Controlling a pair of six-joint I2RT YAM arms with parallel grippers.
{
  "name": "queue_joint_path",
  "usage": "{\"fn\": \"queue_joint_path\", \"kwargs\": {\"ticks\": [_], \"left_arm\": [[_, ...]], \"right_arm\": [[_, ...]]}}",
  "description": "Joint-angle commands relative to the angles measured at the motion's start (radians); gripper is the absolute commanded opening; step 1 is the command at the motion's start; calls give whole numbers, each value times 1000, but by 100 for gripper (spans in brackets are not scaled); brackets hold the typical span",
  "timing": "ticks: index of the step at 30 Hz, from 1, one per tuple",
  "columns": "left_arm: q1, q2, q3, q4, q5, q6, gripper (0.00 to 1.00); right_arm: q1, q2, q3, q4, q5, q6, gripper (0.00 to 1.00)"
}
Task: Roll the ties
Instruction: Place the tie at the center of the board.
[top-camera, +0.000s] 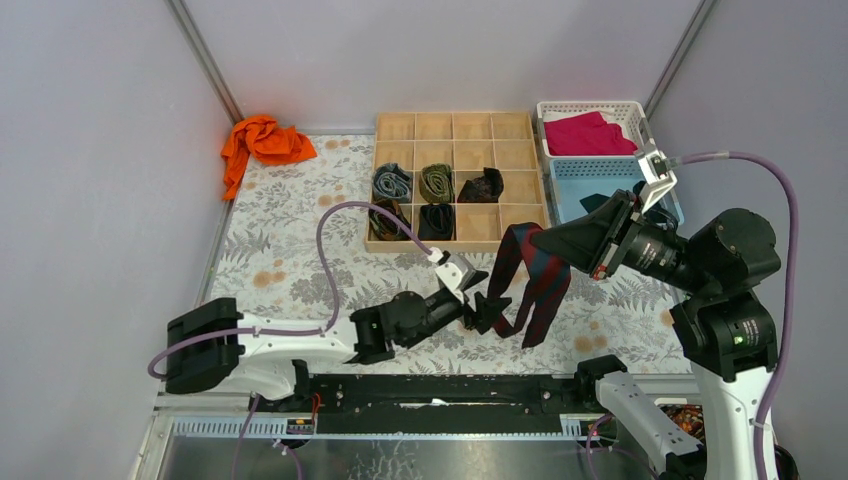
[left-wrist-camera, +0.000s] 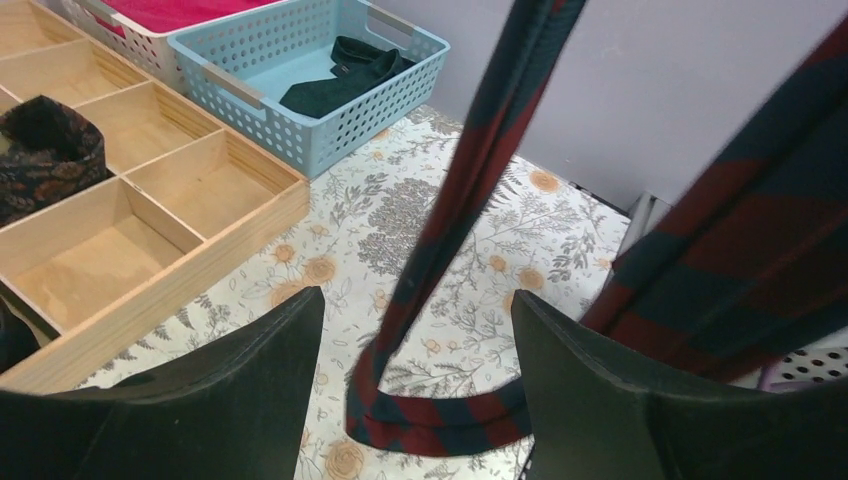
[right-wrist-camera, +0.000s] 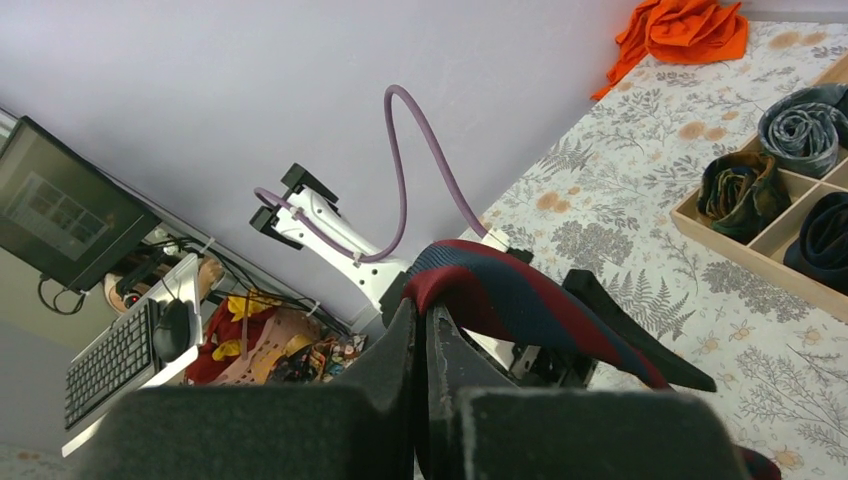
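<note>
A navy tie with red stripes (top-camera: 530, 280) hangs folded over my right gripper (top-camera: 541, 241), which is shut on its fold above the table; the grip shows in the right wrist view (right-wrist-camera: 422, 305), with the tie (right-wrist-camera: 520, 300) draping away to the right. Two strands hang down to the mat. My left gripper (top-camera: 488, 302) is open, with the narrow strand (left-wrist-camera: 470, 170) hanging between its fingers (left-wrist-camera: 415, 320), untouched. The wide strand (left-wrist-camera: 740, 250) hangs to the right of that gripper. Several rolled ties sit in the wooden organizer (top-camera: 460, 244): grey-blue (top-camera: 392, 182), olive (top-camera: 435, 182), black (top-camera: 436, 220).
A blue basket (top-camera: 566, 190) holding a dark green cloth (left-wrist-camera: 345, 80) and a white basket (top-camera: 590, 108) with magenta cloth stand right of the organizer. An orange cloth (top-camera: 262, 142) lies at the back left. The organizer's near right compartments (left-wrist-camera: 90, 265) hold nothing.
</note>
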Motion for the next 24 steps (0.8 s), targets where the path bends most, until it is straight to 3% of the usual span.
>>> {"fn": "queue_joint_path", "kwargs": {"ticks": [1, 10, 15, 21, 24], "left_arm": [[-8, 60, 74, 51, -34, 95, 76], [-8, 262, 121, 103, -10, 37, 71], [-26, 304, 98, 88, 8, -46, 49], [-123, 216, -5, -13, -72, -146, 16], [-182, 130, -58, -118, -100, -176, 10]], "right_arm": [[6, 6, 28, 74, -59, 40, 0], [4, 41, 159, 65, -60, 56, 0], [3, 50, 182, 79, -35, 64, 0], [4, 39, 128, 53, 38, 28, 0], [4, 18, 62, 44, 89, 13, 0]]}}
